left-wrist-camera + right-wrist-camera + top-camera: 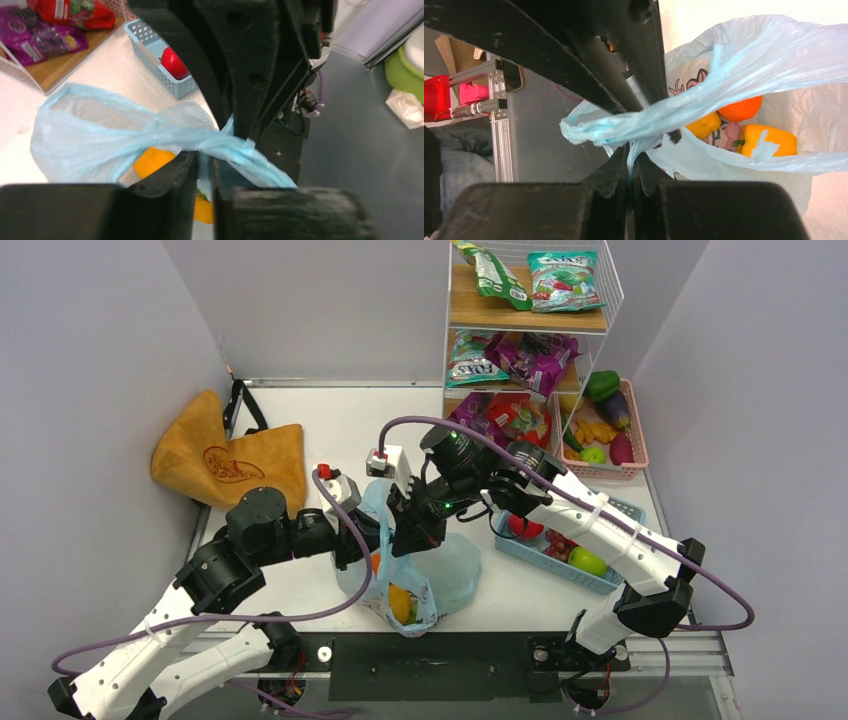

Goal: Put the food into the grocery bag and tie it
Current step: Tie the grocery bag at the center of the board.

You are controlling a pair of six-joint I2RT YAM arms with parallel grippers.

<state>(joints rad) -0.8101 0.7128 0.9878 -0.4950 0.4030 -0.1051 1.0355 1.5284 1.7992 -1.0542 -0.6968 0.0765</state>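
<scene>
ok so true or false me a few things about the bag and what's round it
1. The blue bag holds a yellow pepper. True.
2. The right end effector is open and empty. False: it is shut on the bag's twisted plastic.
3. A tan tote lies to the left of the bag. True.
4. The blue basket is empty. False: it holds at least a red fruit.

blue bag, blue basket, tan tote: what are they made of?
Grocery bag: thin plastic film, translucent, slightly glossy. It crinkles, and food shows through.
Blue basket: rigid moulded plastic, judging by its perforated grid wall.
Tan tote: probably matte cloth or suede-like fabric. It slumps in soft folds.
</scene>
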